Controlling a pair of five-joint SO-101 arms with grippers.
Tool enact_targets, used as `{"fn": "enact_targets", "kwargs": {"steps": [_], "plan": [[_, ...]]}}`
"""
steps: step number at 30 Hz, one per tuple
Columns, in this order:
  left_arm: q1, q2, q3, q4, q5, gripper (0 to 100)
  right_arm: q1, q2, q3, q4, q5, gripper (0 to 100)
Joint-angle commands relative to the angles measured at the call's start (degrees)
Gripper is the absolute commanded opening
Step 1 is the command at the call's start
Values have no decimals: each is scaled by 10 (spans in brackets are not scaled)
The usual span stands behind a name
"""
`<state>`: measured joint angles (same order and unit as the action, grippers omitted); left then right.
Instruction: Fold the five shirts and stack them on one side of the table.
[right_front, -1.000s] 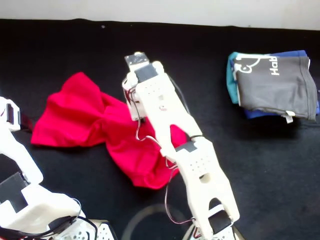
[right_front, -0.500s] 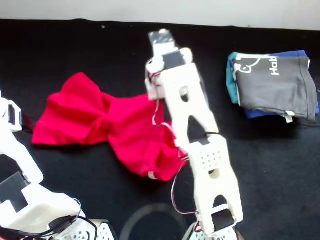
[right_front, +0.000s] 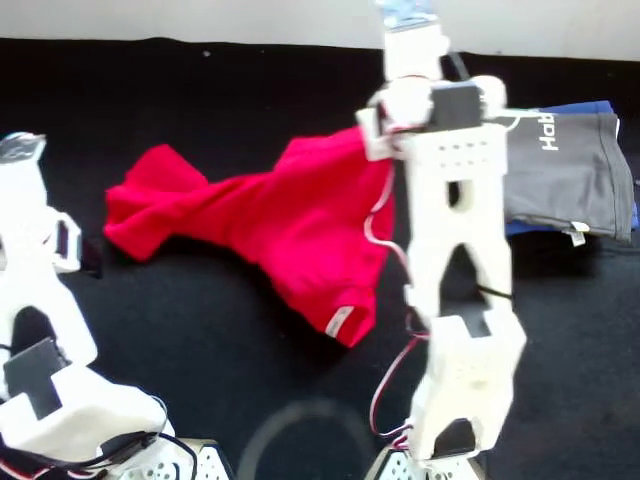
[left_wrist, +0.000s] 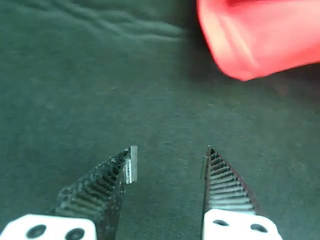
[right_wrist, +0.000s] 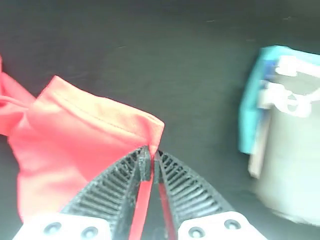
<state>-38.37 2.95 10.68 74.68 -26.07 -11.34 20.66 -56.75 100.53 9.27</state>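
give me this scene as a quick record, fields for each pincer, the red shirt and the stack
right pincer: shut on an edge of the red shirt
left pincer: open, holding nothing, over bare table
red shirt: unfolded and crumpled, across the middle of the table
folded stack: on the right arm's side of the table, grey shirt on top, blue and teal edges under it
task state: red shirt not yet folded or stacked

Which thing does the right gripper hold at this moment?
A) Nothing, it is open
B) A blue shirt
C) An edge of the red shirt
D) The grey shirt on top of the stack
C: in its own wrist view the right gripper is shut on an edge of the red shirt, apart from the folded stack.
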Motion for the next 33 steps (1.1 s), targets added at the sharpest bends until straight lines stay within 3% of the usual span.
{"fn": "enact_targets", "kwargs": {"steps": [1, 8, 12, 33], "plan": [[58, -2, -7, 10, 0, 220, 58, -54, 15, 4, 30, 6], [206, -3, 2, -16, 38, 220, 61, -54, 21, 4, 30, 6], [257, -1, -7, -50, 67, 220, 51, -54, 21, 4, 31, 6], [295, 126, -5, -190, 69, 222, 39, -54, 21, 5, 33, 6]]}}
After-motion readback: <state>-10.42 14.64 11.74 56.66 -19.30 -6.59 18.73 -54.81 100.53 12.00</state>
